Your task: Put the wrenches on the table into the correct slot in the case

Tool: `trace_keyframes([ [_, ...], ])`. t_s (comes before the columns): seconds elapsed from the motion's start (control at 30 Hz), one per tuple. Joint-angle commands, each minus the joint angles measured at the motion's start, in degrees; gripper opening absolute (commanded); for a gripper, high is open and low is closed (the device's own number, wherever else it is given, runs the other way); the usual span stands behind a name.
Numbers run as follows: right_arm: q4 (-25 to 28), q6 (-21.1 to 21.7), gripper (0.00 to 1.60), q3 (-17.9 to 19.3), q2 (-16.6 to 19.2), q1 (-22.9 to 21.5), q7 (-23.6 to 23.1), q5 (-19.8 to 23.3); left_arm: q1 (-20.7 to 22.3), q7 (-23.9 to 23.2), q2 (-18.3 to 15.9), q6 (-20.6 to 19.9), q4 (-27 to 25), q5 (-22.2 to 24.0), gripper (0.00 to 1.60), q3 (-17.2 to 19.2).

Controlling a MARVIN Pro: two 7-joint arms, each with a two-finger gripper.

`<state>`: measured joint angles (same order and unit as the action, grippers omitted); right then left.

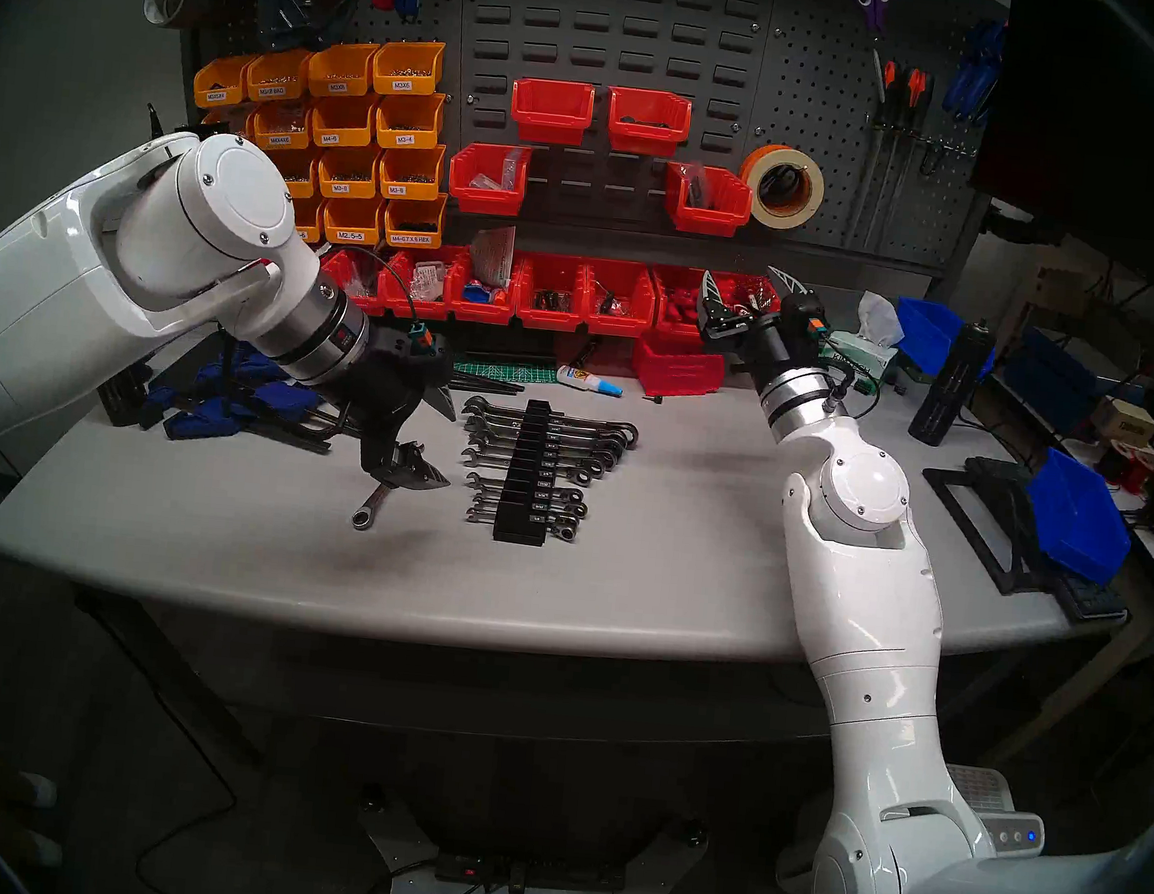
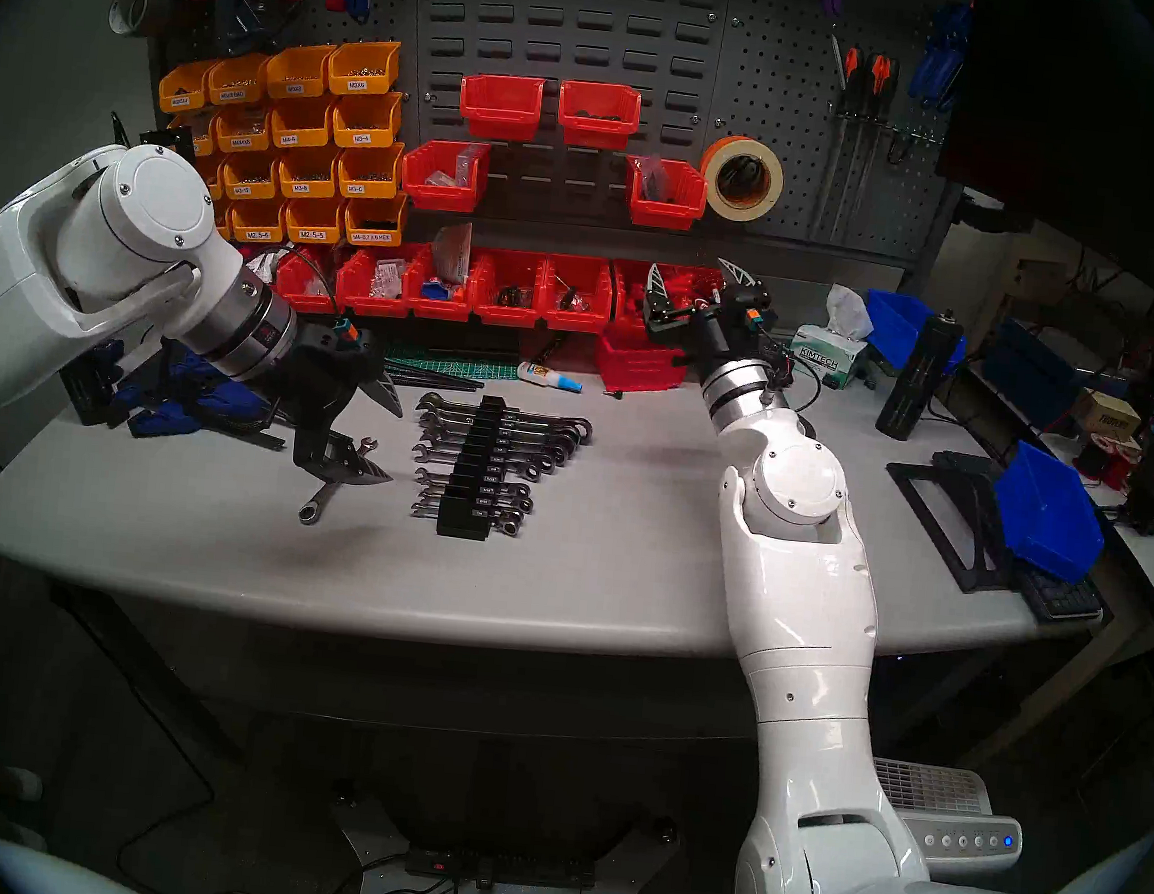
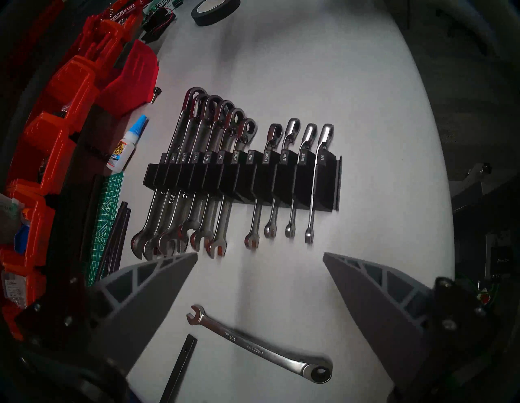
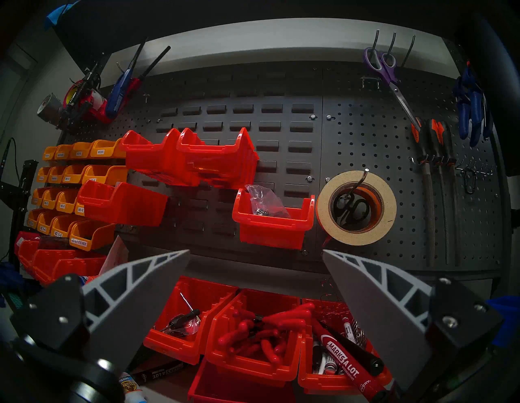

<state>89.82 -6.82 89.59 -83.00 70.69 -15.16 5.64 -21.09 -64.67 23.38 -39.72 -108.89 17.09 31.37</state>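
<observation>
Left gripper (image 3: 260, 254) with fingers spread wide and empty above the table (image 3: 351, 112), loose wrench (image 3: 260, 346) below it, long axis 10 to 4 o'clock, open jaw at 10, case (image 3: 244, 183) at 12 o'clock holding wrenches upright, right gripper (image 4: 256, 253) spread, empty, facing red bins (image 4: 273, 225)

I count one loose wrench (image 3: 259, 346) lying on the bench (image 3: 351, 98) and one black case (image 3: 242, 183). The case has eleven labelled slots, and ten racked wrenches (image 3: 325, 133) fill them, six in one group and four in another. I see one glue bottle (image 3: 128, 143).
</observation>
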Motion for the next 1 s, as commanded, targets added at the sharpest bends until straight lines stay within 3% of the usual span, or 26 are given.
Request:
trace_keyframes([
  [0.0, 1.9, -0.3, 1.60, -0.1, 0.0, -1.7, -0.1, 0.0, 1.4, -0.3, -2.1, 0.7, 1.1, -2.2, 1.60, 0.3],
  [0.4, 1.9, -0.3, 1.60, -0.1, 0.0, -1.7, -0.1, 0.0, -2.1, 5.4, -1.3, 3.1, 3.1, -0.5, 1.60, 1.1],
  [0.47, 1.9, -0.3, 1.60, -0.1, 0.0, -1.7, -0.1, 0.0, -2.2, 6.0, -0.7, 3.6, 3.9, -0.6, 0.55, 0.9],
  [0.5, 1.9, -0.3, 1.60, -0.1, 0.0, -1.7, -0.1, 0.0, -2.2, 6.0, -0.5, 3.7, 4.1, -0.8, 0.31, 0.7],
  [0.53, 1.9, -0.3, 1.60, -0.1, 0.0, -1.7, -0.1, 0.0, -2.2, 6.0, -0.5, 3.7, 4.1, -0.8, 0.31, 0.7],
  [0.57, 1.9, -0.3, 1.60, -0.1, 0.0, -1.7, -0.1, 0.0, -2.2, 6.0, -0.5, 4.3, 4.3, -1.0, 0.00, 0.5],
  [0.83, 1.9, -0.3, 1.60, -0.1, 0.0, -1.7, -0.1, 0.0, -1.8, 5.6, 1.8, 4.6, 6.8, -2.8, 0.00, -1.0],
  [0.97, 1.9, -0.3, 1.60, -0.1, 0.0, -1.7, -0.1, 0.0, -2.0, 7.9, 3.8, 4.5, 8.5, -4.2, 0.00, -1.6],
])
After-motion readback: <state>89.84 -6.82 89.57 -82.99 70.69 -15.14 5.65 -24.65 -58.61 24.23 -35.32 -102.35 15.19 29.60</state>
